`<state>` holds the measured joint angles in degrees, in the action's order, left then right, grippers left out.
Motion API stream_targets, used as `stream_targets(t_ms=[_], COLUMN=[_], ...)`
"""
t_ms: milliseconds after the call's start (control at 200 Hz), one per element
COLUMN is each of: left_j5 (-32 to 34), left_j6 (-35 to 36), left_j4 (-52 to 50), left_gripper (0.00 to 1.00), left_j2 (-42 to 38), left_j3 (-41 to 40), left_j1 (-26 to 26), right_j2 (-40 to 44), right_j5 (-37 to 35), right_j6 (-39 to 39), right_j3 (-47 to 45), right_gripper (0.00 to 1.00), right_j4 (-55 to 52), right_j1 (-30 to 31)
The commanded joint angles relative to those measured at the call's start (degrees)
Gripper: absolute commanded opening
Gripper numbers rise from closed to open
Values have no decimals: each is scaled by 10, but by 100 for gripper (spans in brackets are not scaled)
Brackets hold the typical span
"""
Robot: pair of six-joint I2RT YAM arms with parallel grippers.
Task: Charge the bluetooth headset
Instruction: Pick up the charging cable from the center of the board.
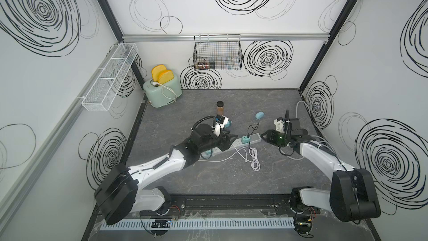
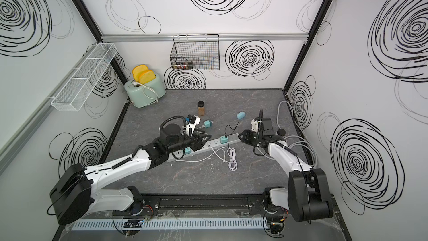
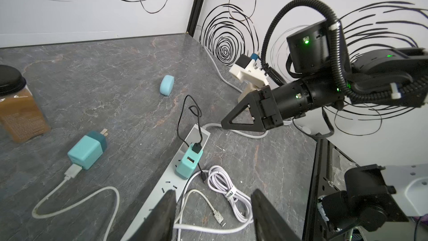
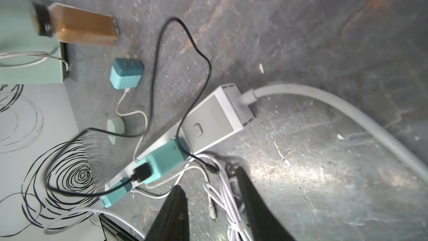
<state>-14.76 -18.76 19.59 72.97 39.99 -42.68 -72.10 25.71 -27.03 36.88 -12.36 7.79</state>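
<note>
Clutter: spice jar [image 1: 220, 108] | loose charger [image 3: 85, 151] | white cable coil [image 1: 254, 161] beside power strip [image 4: 208, 117]

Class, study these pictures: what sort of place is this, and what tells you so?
Likely a robot test booth staged as a kitchen counter: scribble-printed panel walls enclose a marble-look tabletop, two robot arms are mounted at its front edge, and a toaster stands in the back corner.

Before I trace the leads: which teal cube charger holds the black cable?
The teal charger standing in the white power strip near its switch; the loose teal charger has a white cable.
</note>
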Motion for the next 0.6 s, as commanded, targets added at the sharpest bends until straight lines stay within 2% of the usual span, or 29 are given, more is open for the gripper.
stream_targets(t_ms=[0,135,596], left_j5=[-14,-22,-45], left_j6=[-6,-4,7], left_j4=[27,40,64], left_gripper=[56,56,56], left_j2=[-14,-6,3], left_j3=[-10,-14,-32], left_j1=[3,2,2], right_j2=[31,33,-75], right_j5=[21,-7,-14], right_j6=[-21,15,95], right_j3=[-7,-12,-14], right_gripper=[34,31,28], right_j4=[5,-5,63], right_j1=[32,60,97])
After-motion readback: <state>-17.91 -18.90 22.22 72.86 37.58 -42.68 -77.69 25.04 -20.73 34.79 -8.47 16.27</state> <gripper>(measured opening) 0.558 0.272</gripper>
